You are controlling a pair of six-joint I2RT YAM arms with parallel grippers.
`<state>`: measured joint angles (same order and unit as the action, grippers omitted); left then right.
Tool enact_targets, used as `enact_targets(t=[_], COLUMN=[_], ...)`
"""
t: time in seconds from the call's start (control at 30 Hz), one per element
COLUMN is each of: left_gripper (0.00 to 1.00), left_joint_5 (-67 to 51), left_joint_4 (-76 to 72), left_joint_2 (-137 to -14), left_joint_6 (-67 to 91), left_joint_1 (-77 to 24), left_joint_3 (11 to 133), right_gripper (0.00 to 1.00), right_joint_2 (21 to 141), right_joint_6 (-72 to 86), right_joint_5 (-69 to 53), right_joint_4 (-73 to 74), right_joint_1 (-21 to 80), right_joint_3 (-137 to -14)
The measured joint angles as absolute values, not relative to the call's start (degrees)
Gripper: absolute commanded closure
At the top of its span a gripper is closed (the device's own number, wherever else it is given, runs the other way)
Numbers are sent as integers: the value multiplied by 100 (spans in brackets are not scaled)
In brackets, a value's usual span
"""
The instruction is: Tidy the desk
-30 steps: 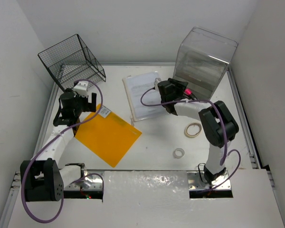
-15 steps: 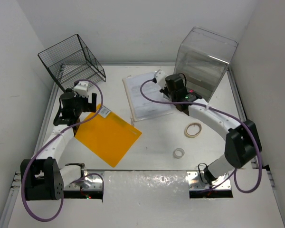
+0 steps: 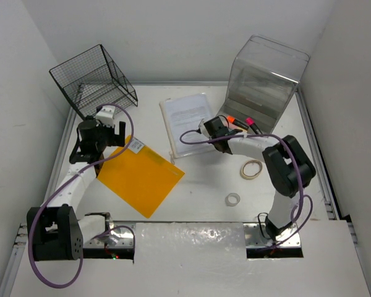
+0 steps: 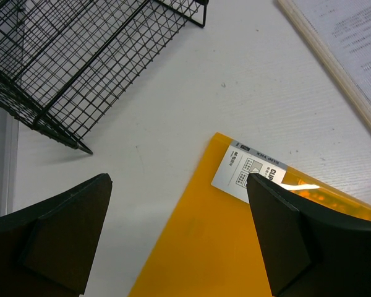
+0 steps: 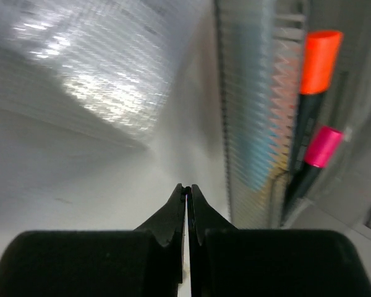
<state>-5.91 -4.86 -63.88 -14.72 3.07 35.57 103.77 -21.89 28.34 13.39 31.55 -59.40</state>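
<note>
From above, the white surface (image 3: 204, 179) fills the frame, its long axis running left to right between thin silver rails. Its near edge is hidden behind the arm bases and a pale wrapped panel (image 3: 191, 238). A black wire rack (image 3: 96, 80) sits tilted at the far left corner and a clear drawer box (image 3: 266, 77) at the far right. Printed papers (image 3: 187, 120) lie between them, an orange folder (image 3: 141, 176) lies aslant at the left, and two tape rings (image 3: 252, 168) (image 3: 233, 199) lie at the right. The left tool (image 3: 114, 135) hangs spread over the folder's far corner. The right tool (image 3: 224, 126) lies low beside the papers, near an orange-capped marker (image 3: 232, 119) and a pink-capped marker (image 3: 248, 121) at the box's foot; its tips are too small to read here. The left wrist camera shows both dark fingers (image 4: 55, 229) set wide apart and cut off by the bottom edge, framing the folder's white label (image 4: 247, 170), with the rack's mesh at upper left and the papers clipped at upper right. The right wrist camera is largely blurred: the tool's tips are pressed together with nothing between them above the bare surface, and a ridged pale edge and the two markers stand to the right.
</note>
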Motion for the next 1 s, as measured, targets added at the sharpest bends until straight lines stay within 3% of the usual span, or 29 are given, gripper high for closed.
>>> enact_targets(t=[0.37, 1.0], left_gripper=[11, 11], left_joint_5=[-607, -473], left_joint_4=[-489, -495], left_joint_2=[-6418, -6514], left_joint_6=[-1472, -1518], left_joint_1=[309, 309], left_joint_3=[3555, 3557], right_gripper=[100, 100], right_joint_2=[11128, 11950], right_joint_6=[-3100, -4038], right_joint_5=[4171, 4281], right_joint_4=[631, -1177], right_joint_1=[2574, 1798], right_joint_3=[-6549, -7345])
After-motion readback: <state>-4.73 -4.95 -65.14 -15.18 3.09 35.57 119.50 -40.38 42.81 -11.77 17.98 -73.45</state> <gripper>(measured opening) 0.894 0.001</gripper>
